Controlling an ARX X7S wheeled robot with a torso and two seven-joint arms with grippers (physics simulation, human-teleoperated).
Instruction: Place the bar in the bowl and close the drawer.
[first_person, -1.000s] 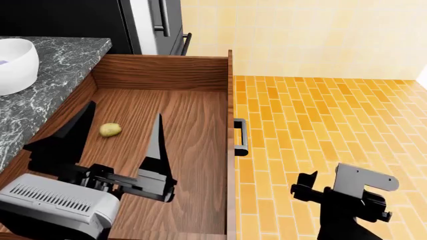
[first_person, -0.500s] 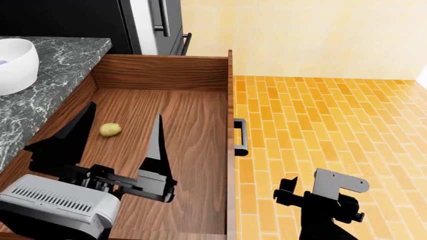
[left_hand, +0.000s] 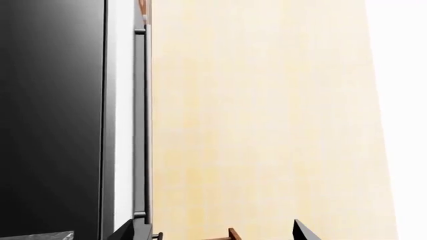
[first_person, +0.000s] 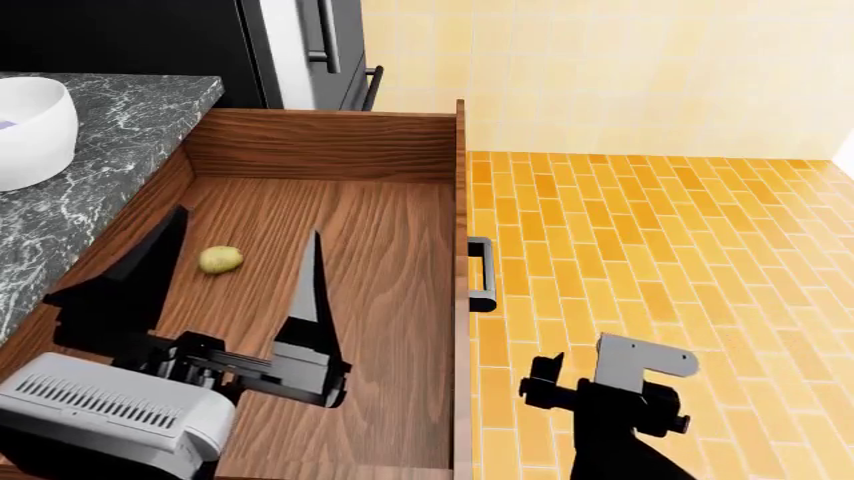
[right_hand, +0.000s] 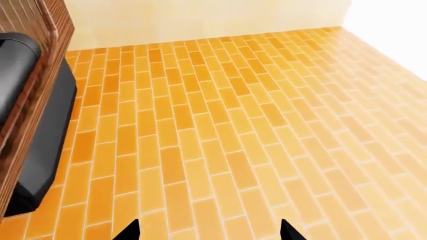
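Orange brick flooring (first_person: 641, 230) fills the right half of the head view, and a grey marble counter (first_person: 80, 170) sits at about 10 o'clock. On that counter the bowl (first_person: 30, 130) stands at the far left edge, half cut off by the frame. The drawer (first_person: 347, 260) is pulled fully out, its dark handle (first_person: 482, 274) facing the floor side at about 3 o'clock from the drawer's middle. Inside lies only a small yellowish, potato-like lump (first_person: 220, 259); nothing bar-shaped shows in any view, so I cannot say where the bar is. The left gripper (first_person: 234, 270) hangs over the drawer with its jaws spread wide and empty, the lump showing between them. The right gripper (first_person: 567, 385) hovers over the floor; it is spread open. It sits at about 5 o'clock from the handle, so it looks the nearer arm for pushing the drawer shut. No labels or writing are legible.
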